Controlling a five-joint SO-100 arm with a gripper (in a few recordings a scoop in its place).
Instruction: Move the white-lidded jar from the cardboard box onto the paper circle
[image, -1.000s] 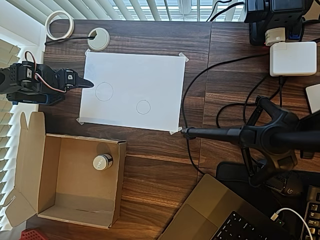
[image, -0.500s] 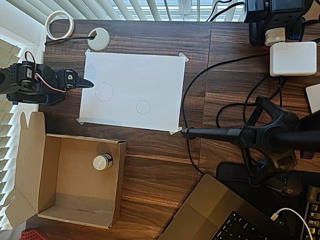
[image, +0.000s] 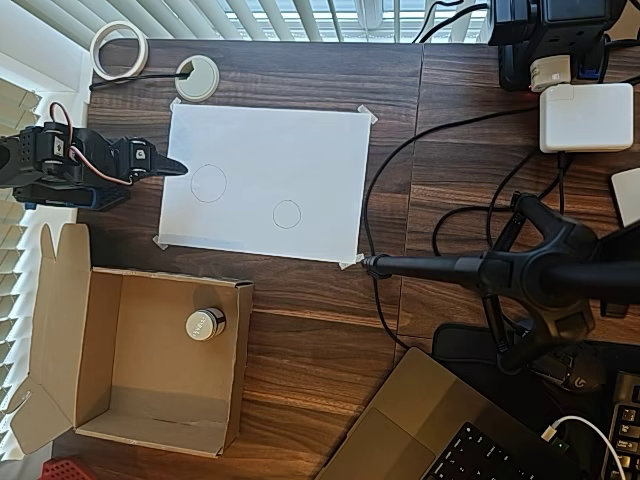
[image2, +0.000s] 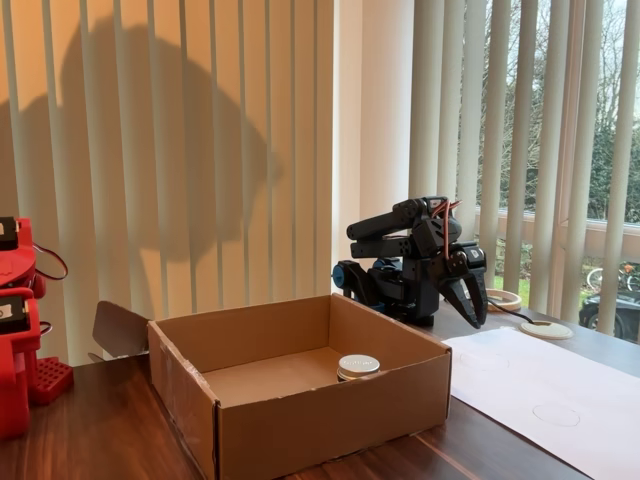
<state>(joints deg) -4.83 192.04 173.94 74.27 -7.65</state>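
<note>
The white-lidded jar (image: 205, 323) (image2: 358, 365) stands upright inside the cardboard box (image: 110, 400) (image2: 300, 420), close to the box's upper right corner in the overhead view. On the white sheet, the paper circle (image: 287, 214) is the smaller pencil ring, right of a larger one (image: 208, 183). My gripper (image: 178, 167) (image2: 474, 303) sits folded at the sheet's left edge, well above the box in the overhead view. Its jaws are shut on nothing, and in the fixed view they point down.
The taped white sheet (image: 300, 150) (image2: 540, 385) covers the desk's middle. A tape roll (image: 119, 50) and a white grommet (image: 196, 77) lie at the top left. Cables, a black stand (image: 480, 270), a white charger (image: 585, 117) and a laptop (image: 430, 430) crowd the right.
</note>
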